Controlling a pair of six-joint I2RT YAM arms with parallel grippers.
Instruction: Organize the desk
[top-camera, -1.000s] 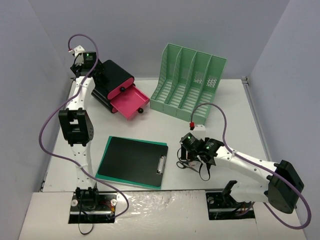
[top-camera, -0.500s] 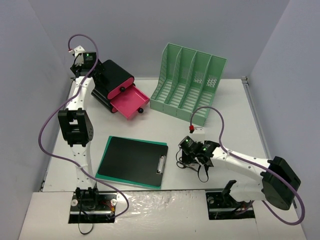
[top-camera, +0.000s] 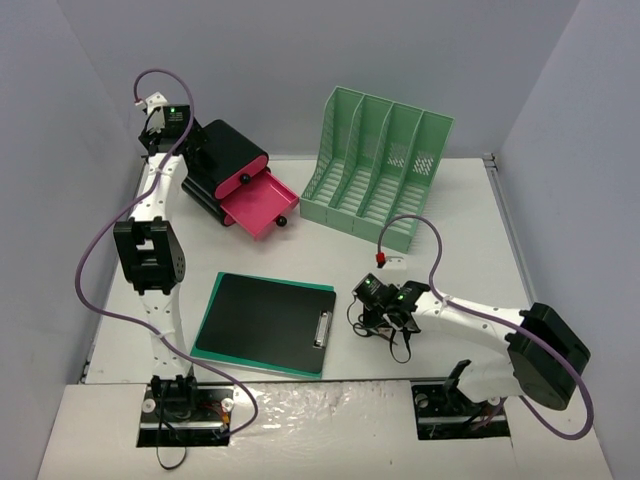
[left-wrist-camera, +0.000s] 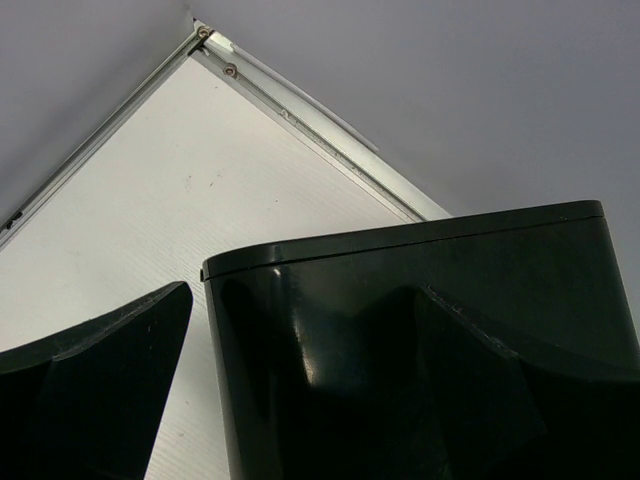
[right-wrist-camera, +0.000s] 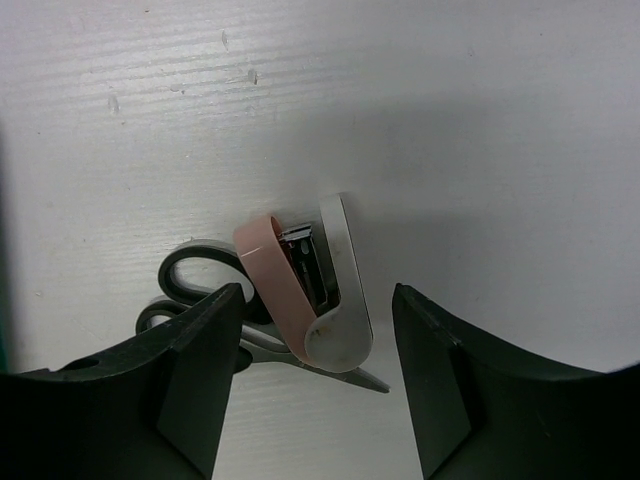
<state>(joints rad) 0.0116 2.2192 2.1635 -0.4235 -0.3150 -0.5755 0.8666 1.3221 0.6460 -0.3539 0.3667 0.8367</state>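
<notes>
White desk (top-camera: 470, 200), thin metal edge rails, plain grey walls on three sides. It filled the whole workspace. The mint-green file rack (top-camera: 380, 165) stood at its far side and serves as reference.

- Near side of rack: small white-and-pink stapler (right-wrist-camera: 335, 300) lying across black-handled scissors (right-wrist-camera: 185, 275).
- Right gripper (right-wrist-camera: 315, 300) was low over the stapler, fingers apart, one on each side, with a gap showing on both sides.
- Near-left of rack: black clipboard (top-camera: 268, 322) on a green backing.
- Left of rack: black drawer box (top-camera: 228, 160), pink drawer (top-camera: 258, 205) pulled out towards the near side.
- Left gripper (top-camera: 198, 148) was at the box top, fingers wide apart. One was visibly clear of the box wall; I could not tell whether the other touched.

Risks (judgement):
- One right finger sat over the scissor handles, so closing could catch a handle along with the stapler, or drag the scissors.
- The stapler's rounded end faced the fingers, so a pinch there could squirt it out.
- The stapler rested on the blades, so it may rock under contact.

Containers:
- Rack: four slots, nothing visible in them.
- Pink drawer: looked empty.
- Closed part of the box: contents hidden.
</notes>
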